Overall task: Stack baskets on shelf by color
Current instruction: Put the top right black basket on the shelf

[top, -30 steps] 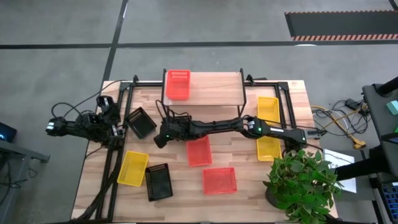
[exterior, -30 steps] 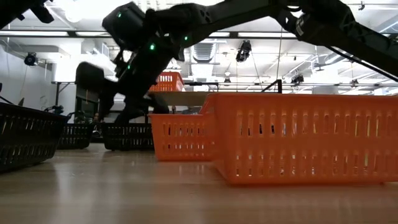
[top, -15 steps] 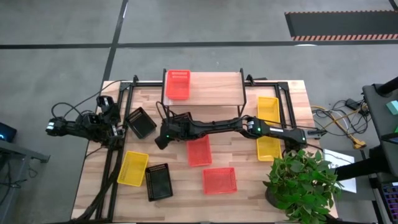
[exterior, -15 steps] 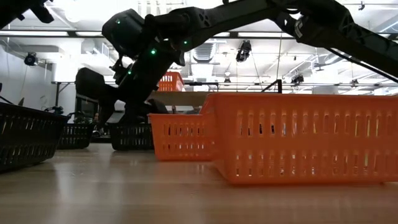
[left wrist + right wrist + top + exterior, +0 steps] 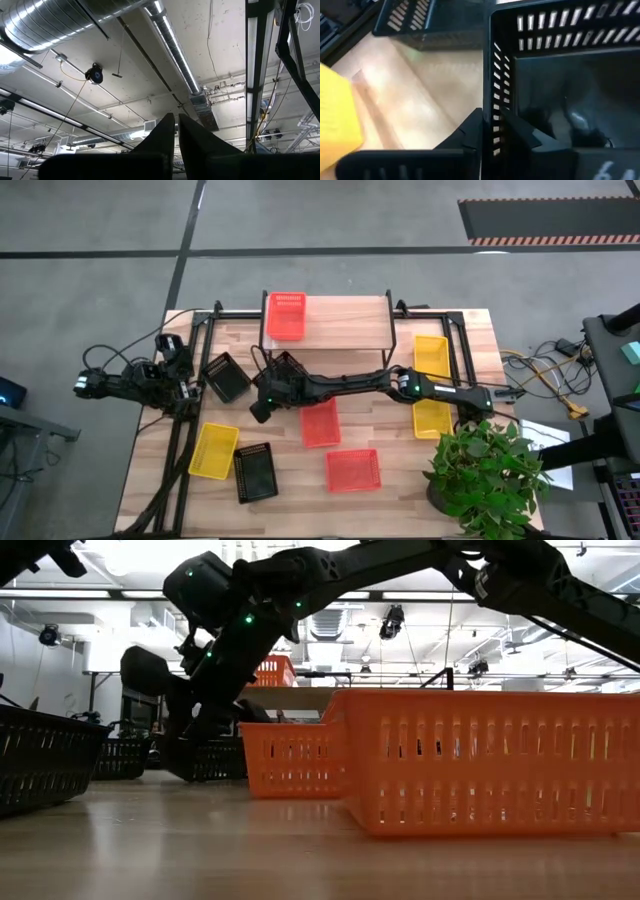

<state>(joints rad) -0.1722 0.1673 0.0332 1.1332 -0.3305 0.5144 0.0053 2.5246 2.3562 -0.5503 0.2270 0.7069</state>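
My right gripper point(image 5: 272, 383) reaches across the table and is shut on a black basket point(image 5: 287, 369) just in front of the shelf point(image 5: 340, 320). It shows in the low view point(image 5: 192, 730) above the turned basket point(image 5: 212, 759). A red-orange basket point(image 5: 286, 315) sits on the shelf's left end. Two red-orange baskets point(image 5: 320, 423) point(image 5: 352, 470), three yellow ones point(image 5: 431, 355) point(image 5: 431, 418) point(image 5: 214, 450) and two more black ones point(image 5: 227, 376) point(image 5: 254, 472) lie on the table. My left gripper point(image 5: 176, 125) is shut and empty at the table's left edge point(image 5: 172, 350), pointing up. My right gripper pinches one slotted side wall point(image 5: 496, 107) of the black basket, one finger point(image 5: 470, 132) outside and one finger point(image 5: 522, 135) inside. The fingers come from above, slanting down. The basket is turned but flat on the table.
A black metal frame point(image 5: 200, 330) runs along the table's left side and behind the shelf. A potted plant point(image 5: 485, 470) stands at the near right corner. A black basket lies between the yellow basket at the near left and the red-orange baskets.
My right gripper has closed further and moved slightly away from the shelf. The black basket has turned a little on the table.
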